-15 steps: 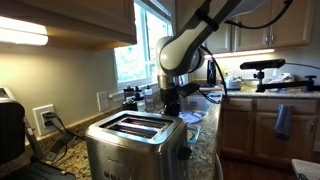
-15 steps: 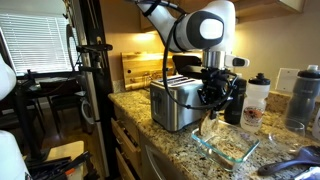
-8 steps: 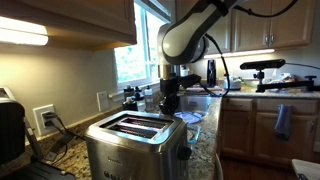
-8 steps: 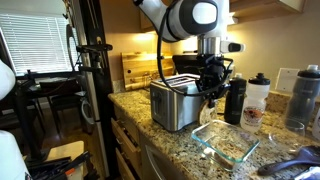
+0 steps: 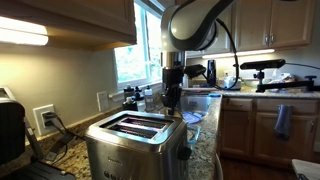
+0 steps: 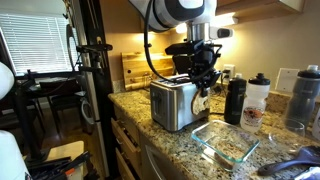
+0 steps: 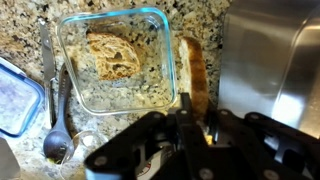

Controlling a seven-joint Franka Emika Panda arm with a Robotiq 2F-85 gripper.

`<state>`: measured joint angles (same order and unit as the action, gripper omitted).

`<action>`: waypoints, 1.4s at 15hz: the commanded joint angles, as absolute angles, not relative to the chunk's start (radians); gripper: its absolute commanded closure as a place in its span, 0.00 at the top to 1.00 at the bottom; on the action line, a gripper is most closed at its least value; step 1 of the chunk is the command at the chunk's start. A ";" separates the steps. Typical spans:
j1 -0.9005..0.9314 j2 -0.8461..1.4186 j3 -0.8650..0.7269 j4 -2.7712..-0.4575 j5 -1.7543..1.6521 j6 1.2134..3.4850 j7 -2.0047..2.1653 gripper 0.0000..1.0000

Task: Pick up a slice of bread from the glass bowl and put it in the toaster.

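My gripper (image 7: 188, 112) is shut on a tan slice of bread (image 7: 193, 72) held on edge, hanging down from the jaws. In the second exterior view the slice (image 6: 203, 101) hangs beside the steel toaster (image 6: 173, 104), between it and the glass bowl (image 6: 226, 140); the gripper (image 5: 172, 98) is just past the toaster's far end (image 5: 135, 140). In the wrist view the glass bowl (image 7: 75, 25) lies to the left and holds another bread slice (image 7: 112, 55). The toaster's shiny side (image 7: 265, 60) fills the right.
A black bottle (image 6: 236, 100) and clear containers (image 6: 303, 97) stand behind the bowl. A blue-lidded container (image 7: 15, 95) and a spoon (image 7: 56, 120) lie on the granite counter left of the bowl. A wooden board (image 6: 137, 68) leans behind the toaster.
The arm has risen and moved toward the toaster, lifting the bread slice out of the bowl and up beside the toaster.
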<state>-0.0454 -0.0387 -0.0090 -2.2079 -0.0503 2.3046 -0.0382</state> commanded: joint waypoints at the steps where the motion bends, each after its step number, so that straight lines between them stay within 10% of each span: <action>1: -0.032 -0.140 -0.010 -2.280 -0.067 2.282 -0.037 0.08; 21: -0.007 -0.401 0.049 -2.395 -0.102 2.282 -0.003 0.08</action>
